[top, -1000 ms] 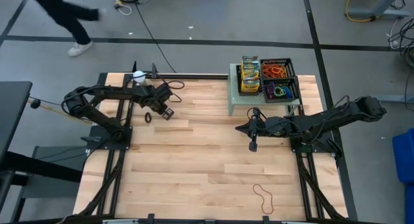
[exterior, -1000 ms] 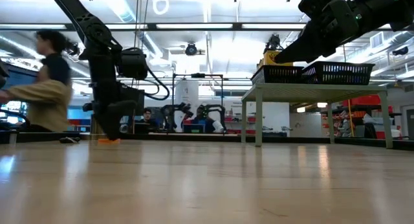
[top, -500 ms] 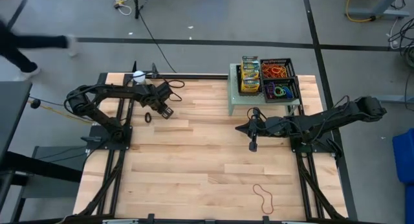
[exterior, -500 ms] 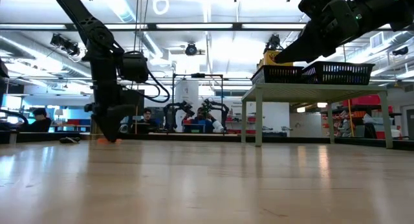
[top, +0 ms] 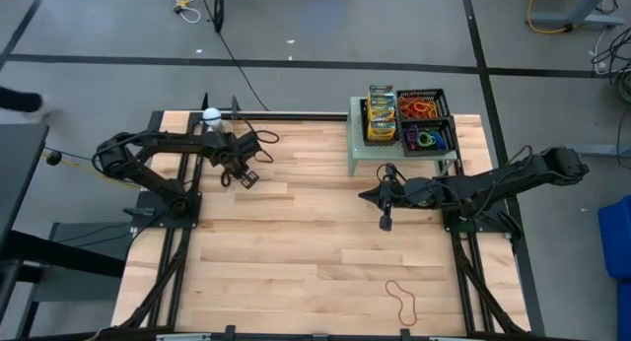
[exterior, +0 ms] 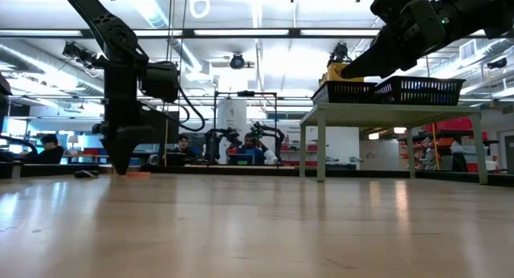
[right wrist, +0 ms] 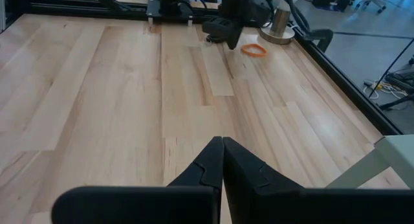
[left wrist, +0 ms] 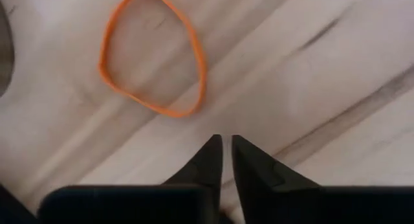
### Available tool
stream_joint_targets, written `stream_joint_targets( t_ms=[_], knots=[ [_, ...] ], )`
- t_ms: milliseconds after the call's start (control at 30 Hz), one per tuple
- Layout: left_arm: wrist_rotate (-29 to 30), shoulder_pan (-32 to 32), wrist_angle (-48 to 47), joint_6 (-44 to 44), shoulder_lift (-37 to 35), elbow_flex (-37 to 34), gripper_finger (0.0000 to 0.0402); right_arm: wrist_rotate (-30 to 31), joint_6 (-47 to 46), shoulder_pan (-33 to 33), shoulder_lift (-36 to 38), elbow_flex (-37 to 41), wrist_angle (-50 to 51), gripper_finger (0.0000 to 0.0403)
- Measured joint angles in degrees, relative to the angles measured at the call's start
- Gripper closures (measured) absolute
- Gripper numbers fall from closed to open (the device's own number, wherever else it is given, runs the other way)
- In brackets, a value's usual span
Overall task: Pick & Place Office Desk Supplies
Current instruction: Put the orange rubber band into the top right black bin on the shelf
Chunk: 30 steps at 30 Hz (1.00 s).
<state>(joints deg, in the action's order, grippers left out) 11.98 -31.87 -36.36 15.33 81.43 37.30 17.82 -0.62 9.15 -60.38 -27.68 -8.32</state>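
One orange rubber band (left wrist: 152,54) lies flat on the table (top: 315,272), just beside our left gripper (left wrist: 224,146), whose fingers stand nearly pressed together on nothing. We judge the band light, limp and stretchy, so we would pinch one strand of the loop. We count one more band (top: 401,302) near the table's front edge, two black baskets (top: 426,124) of bands and a stack of crayon boxes (top: 382,114) on the small stand. Our right gripper (right wrist: 222,146), fingers pressed together and empty, waits mid-table.
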Motion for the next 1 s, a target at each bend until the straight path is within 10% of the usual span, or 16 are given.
stream_joint_targets(
  t_ms=[567, 1000],
  knots=[
    [2.3, -3.0, 7.6, -7.3, 2.4, 0.2, 0.0293, 0.0, 0.0, 0.0, 0.0, 0.0, 0.0, 0.039],
    [1.1, -0.7, 7.1, -7.5, 2.2, 0.1, 0.0396, 0.0, 0.0, 0.0, 0.0, 0.0, 0.0, 0.039]
  ],
)
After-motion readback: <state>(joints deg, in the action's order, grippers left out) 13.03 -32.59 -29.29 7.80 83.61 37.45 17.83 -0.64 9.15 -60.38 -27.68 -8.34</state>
